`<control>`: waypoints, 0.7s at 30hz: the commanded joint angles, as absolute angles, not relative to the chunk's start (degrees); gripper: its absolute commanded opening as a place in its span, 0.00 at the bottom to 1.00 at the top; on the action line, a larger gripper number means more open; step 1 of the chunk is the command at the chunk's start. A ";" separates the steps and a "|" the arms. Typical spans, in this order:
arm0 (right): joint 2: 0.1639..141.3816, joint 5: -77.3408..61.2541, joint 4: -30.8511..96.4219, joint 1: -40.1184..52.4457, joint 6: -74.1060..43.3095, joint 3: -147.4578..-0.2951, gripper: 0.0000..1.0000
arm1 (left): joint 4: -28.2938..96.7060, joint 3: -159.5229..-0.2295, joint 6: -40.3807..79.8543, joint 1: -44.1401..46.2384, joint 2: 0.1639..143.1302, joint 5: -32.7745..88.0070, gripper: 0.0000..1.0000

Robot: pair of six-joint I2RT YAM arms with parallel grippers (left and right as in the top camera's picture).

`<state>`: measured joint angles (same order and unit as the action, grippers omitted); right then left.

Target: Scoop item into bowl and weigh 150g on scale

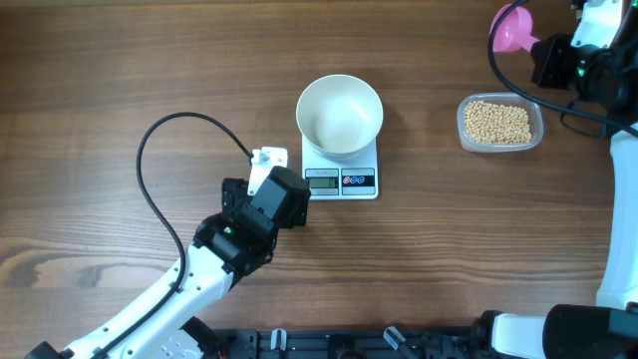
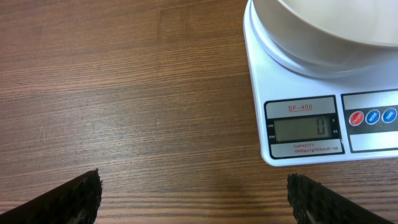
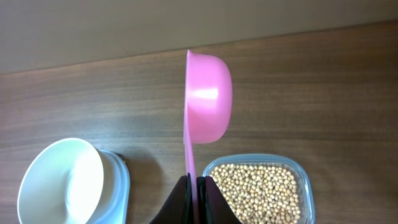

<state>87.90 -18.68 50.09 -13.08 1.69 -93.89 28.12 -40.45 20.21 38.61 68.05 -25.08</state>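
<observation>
Right end effector [image 3: 194, 186] clamps the light pink scoop [image 3: 208, 96] by its thin handle near loose, roll-prone beans [image 3: 258, 186]; left end effector [image 2: 196, 196] gapes apart beside the scale [image 2: 305, 152].

Open tabletop [image 1: 424, 204] between scale [image 1: 341, 179] and bean tub [image 1: 500, 124]; bowl [image 1: 340, 115] atop scale

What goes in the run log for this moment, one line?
left gripper: open, beside scale | right gripper: shut on pink scoop | bowl: empty, on scale | beans: in tub

bowl [image 1: 340, 115] white | scale [image 1: 341, 181] white | beans [image 1: 498, 123] tan | scoop [image 1: 513, 30] pink | tub [image 1: 539, 125] seemingly clear
</observation>
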 commanded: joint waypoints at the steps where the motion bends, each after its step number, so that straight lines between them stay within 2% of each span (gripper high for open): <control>1: 88.20 -20.03 50.19 -13.19 1.54 -93.73 0.04 | 28.12 -40.16 19.90 38.28 68.27 -26.04 1.00; 21: 88.95 -18.96 49.54 -13.21 1.30 -93.73 0.04 | 28.12 -40.16 19.90 38.28 68.27 -26.04 1.00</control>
